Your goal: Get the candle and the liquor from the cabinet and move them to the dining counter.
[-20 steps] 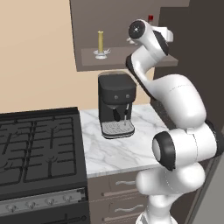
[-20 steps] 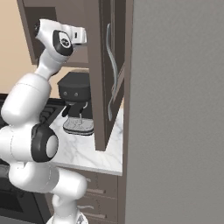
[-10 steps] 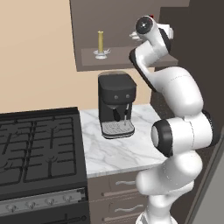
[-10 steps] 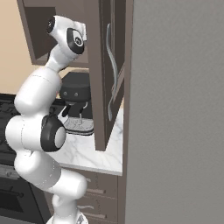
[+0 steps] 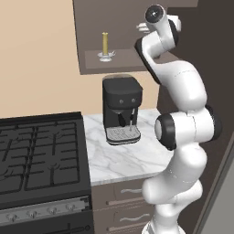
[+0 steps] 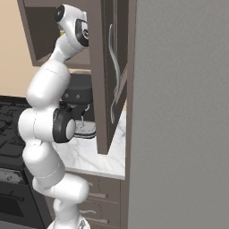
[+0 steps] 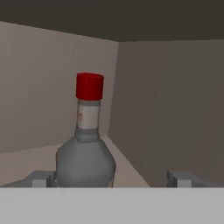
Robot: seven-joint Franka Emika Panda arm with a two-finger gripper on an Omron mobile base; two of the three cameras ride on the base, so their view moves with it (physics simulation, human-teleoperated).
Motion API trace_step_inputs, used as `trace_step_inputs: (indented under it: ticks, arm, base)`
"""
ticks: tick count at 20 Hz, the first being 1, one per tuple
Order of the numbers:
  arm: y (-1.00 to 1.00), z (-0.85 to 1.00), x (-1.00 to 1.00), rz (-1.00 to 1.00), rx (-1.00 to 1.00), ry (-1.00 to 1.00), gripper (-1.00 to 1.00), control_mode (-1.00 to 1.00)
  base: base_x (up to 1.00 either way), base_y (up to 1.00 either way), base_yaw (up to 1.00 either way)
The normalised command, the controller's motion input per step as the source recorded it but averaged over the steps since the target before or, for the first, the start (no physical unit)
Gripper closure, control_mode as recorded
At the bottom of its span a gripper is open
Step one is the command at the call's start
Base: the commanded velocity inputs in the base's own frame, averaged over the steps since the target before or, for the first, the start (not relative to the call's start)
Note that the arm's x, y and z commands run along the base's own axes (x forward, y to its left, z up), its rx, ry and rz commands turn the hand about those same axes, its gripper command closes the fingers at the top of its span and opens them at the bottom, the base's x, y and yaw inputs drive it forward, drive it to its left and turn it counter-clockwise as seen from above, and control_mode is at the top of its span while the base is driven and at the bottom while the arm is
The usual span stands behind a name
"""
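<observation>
The liquor (image 7: 85, 162), a squat grey bottle with a red cap (image 7: 89, 86), stands upright on the cabinet shelf (image 7: 26, 159). It sits beyond the fingertips (image 7: 41, 179) of my open gripper (image 7: 112, 179), closer to the left one and untouched. The candle (image 5: 105, 45) stands in its small dish on the same shelf of the dark brown cabinet (image 5: 91, 64), well to the left of my raised hand. My arm reaches up into the cabinet past its open door (image 6: 99, 67). The dining counter is out of view.
A black coffee machine (image 5: 121, 107) stands on the small marble counter (image 5: 123, 157) under the cabinet. A black stove (image 5: 41, 151) lies to its left, drawers (image 5: 123, 196) below. The open door's long silver handle (image 6: 114, 76) and a tall grey panel (image 6: 179, 112) crowd the right.
My hand has turned and gone deeper into the cabinet toward the bottle, whose red cap the hand now covers in the left base view. The jaws stayed open.
</observation>
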Motion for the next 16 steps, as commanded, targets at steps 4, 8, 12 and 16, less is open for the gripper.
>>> trace_step_inputs:
  ticks: [4, 8, 12, 16]
  arm:
    - [0.00, 0.19, 0.21, 0.01, 0.00, 0.00, -1.00, -1.00]
    - [-0.03, 0.02, 0.18, 0.02, 0.00, 0.00, -1.00, -1.00]
    - [0.00, 0.00, 0.21, 0.02, 0.00, 0.00, -1.00, -1.00]
    - [0.00, 0.00, 0.18, 0.05, 0.00, 0.00, -1.00, -1.00]
  base:
    - [0.00, 0.00, 0.00]
    - [0.00, 0.00, 0.00]
    - [0.00, 0.00, 0.00]
    - [0.00, 0.00, 0.00]
